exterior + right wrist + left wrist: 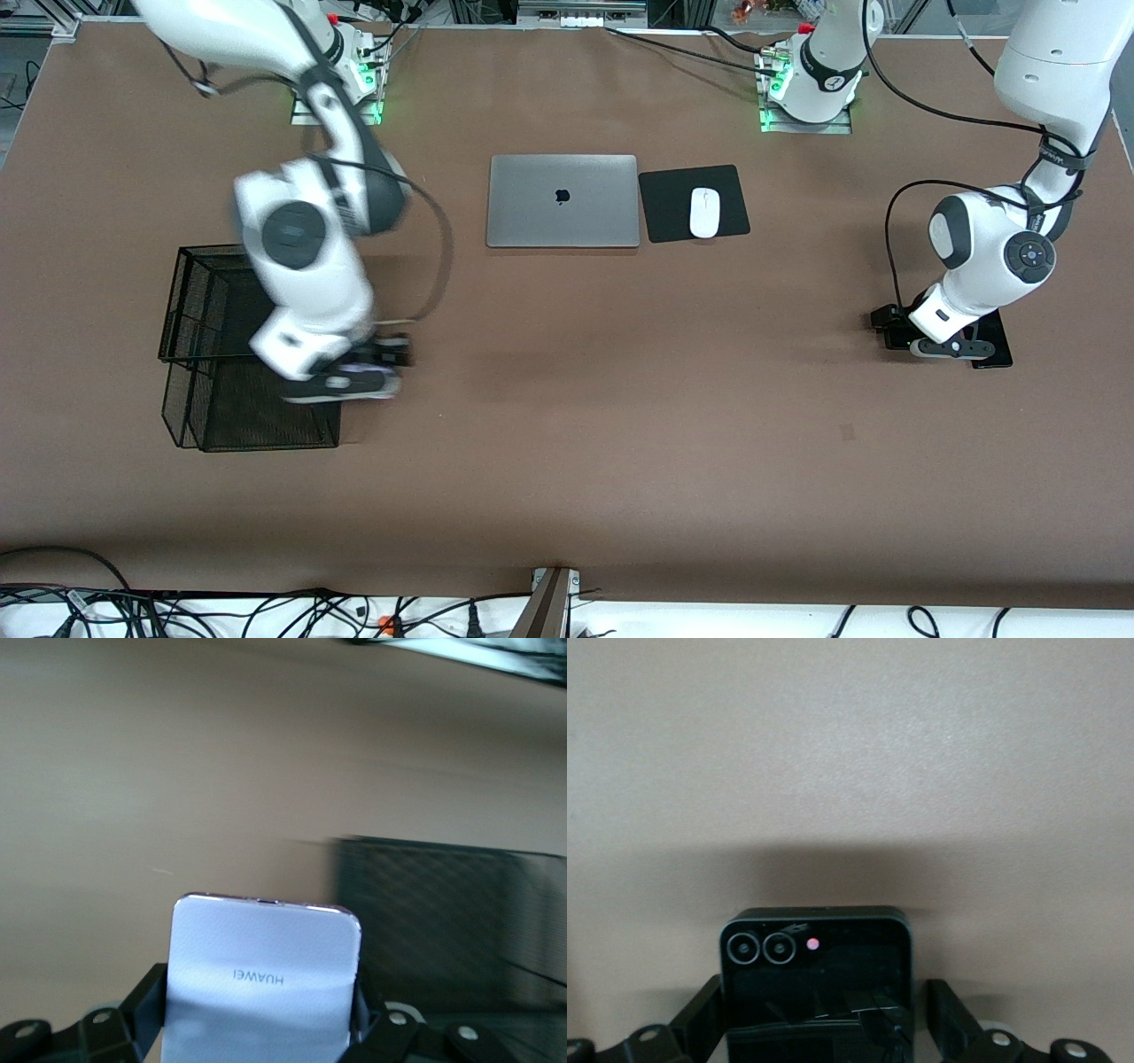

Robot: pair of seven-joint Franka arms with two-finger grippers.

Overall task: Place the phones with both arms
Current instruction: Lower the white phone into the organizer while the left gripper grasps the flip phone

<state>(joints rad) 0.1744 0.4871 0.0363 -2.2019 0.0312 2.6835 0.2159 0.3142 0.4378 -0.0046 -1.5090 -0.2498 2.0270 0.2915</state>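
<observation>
My right gripper [370, 372] is shut on the small pale-lilac phone [359, 369], held well above the table by the black mesh basket [213, 408]. In the right wrist view the phone [266, 948] fills the space between the fingers of that gripper [260, 989], and the basket [434, 921] is close by. My left gripper [952, 346] is low at the left arm's end of the table, open around the small squarish black phone [994, 344], which lies flat. In the left wrist view that phone [815, 979] lies between the fingers of the gripper [822, 992], with a gap at one side. The long slim black phone is out of view.
A closed silver laptop [563, 201] lies mid-table toward the robots' bases. Beside it is a white mouse [704, 213] on a black pad [669, 208]. Cables run along the table edge nearest the front camera.
</observation>
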